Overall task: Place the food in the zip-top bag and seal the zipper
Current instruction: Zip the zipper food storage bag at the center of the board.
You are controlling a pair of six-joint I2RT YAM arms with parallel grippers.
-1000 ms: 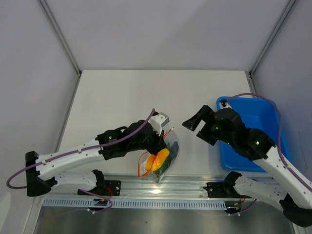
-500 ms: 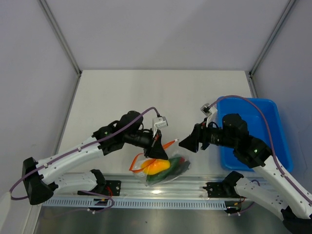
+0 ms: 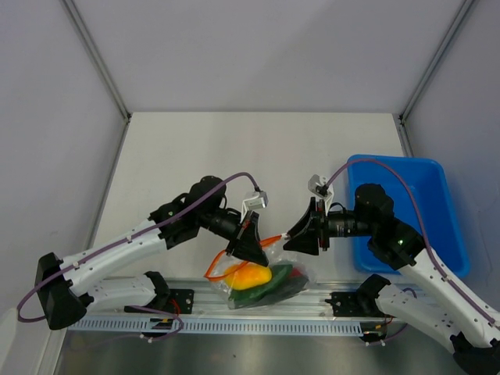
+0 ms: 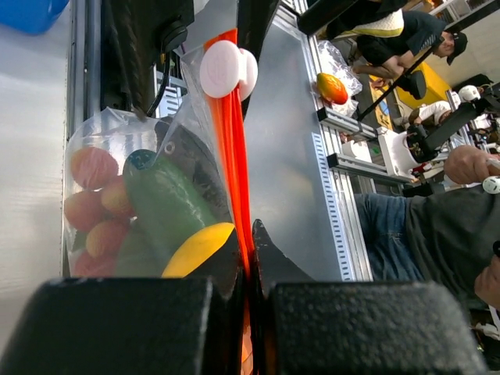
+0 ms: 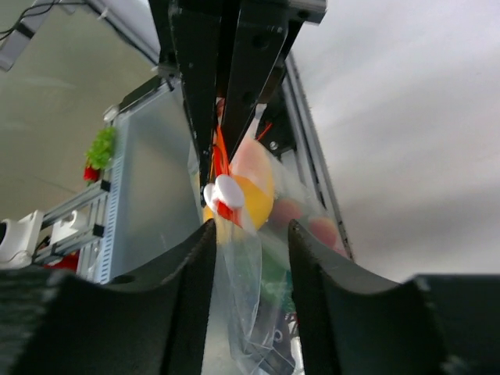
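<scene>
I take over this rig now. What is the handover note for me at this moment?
Left gripper: shut on the zipper, holding the bag by its mouth.
Right gripper: open, at the slider, not gripping.
Done: tomatoes, cucumber, mango are inside.
Left: likely grip the slider and draw it along; whether any is sealed, I cannot tell.
</scene>
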